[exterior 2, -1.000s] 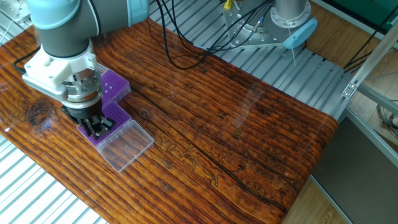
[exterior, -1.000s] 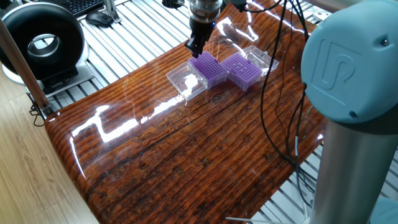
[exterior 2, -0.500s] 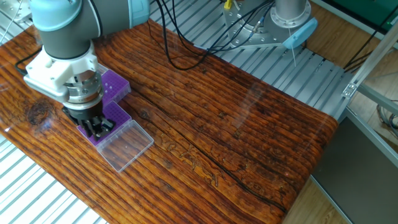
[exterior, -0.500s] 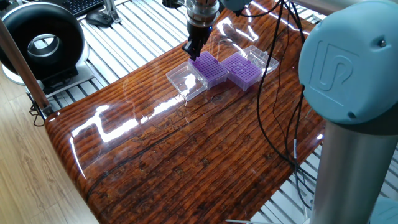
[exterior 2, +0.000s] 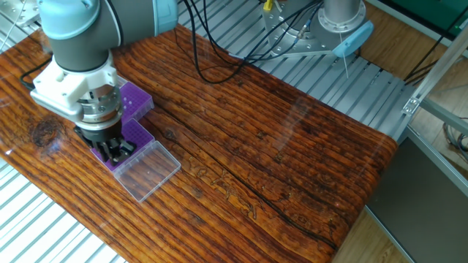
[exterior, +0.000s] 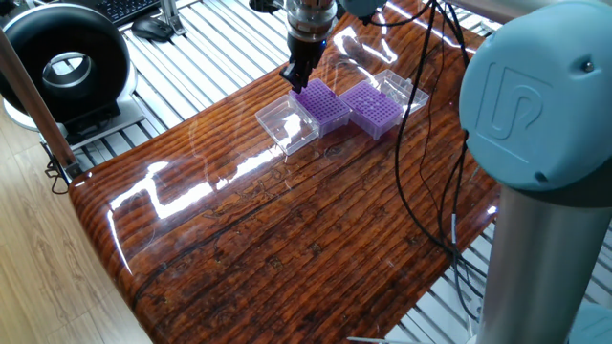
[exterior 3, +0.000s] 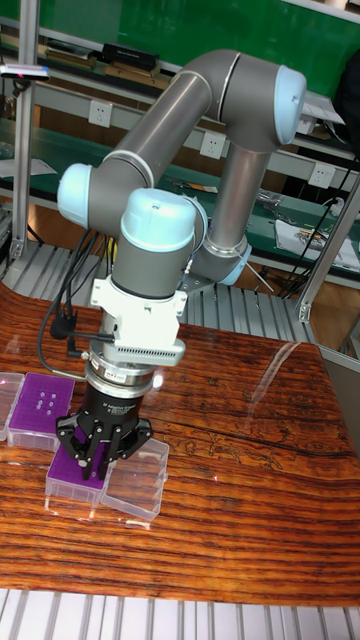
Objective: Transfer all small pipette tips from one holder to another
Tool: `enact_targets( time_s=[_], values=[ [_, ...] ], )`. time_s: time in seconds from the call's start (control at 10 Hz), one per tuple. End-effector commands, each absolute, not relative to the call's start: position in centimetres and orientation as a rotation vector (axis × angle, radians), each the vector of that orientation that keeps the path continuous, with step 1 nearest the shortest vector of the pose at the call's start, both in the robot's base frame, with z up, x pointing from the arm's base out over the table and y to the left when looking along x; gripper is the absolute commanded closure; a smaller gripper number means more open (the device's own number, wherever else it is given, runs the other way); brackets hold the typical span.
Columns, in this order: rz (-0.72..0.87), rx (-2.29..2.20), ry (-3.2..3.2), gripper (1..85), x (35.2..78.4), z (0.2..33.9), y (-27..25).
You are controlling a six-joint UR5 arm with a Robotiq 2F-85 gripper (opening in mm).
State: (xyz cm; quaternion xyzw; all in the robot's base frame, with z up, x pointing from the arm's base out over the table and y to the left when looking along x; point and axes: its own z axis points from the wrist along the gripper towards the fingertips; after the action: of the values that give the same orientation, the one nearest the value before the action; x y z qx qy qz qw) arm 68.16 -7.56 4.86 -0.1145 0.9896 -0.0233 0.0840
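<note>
Two purple grid racks lie side by side on the wooden table. My gripper [exterior 3: 100, 458] hangs just above the nearer rack [exterior 3: 72, 472], at its outer edge, also seen as the gripper [exterior: 295, 74] over that rack [exterior: 325, 107] and as the gripper [exterior 2: 114, 150] over the rack [exterior 2: 134, 134]. Its fingers are partly open; anything between them is too small to make out. The second rack [exterior 3: 38, 408] shows several small pipette tips [exterior 3: 45, 400] as pale dots in its holes.
A clear hinged lid [exterior: 286, 124] lies open beside the nearer rack, and another clear lid [exterior: 403, 88] lies beside the second rack [exterior: 373, 108]. Black cables [exterior: 421, 143] hang across the table's right side. The arm's base [exterior: 540, 143] stands at the right.
Over the first half second the gripper stayed almost where it was. Since then it has barely moved.
</note>
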Motion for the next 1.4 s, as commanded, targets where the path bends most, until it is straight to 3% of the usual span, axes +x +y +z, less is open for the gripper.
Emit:
enact_targets(
  time_s=[0.0, 1.3],
  values=[
    [-0.061, -0.327, 2.951, 61.0, 68.15, 4.77, -7.57],
    [-0.048, -0.296, 2.978, 61.7, 67.31, 4.39, -7.70]
  ],
)
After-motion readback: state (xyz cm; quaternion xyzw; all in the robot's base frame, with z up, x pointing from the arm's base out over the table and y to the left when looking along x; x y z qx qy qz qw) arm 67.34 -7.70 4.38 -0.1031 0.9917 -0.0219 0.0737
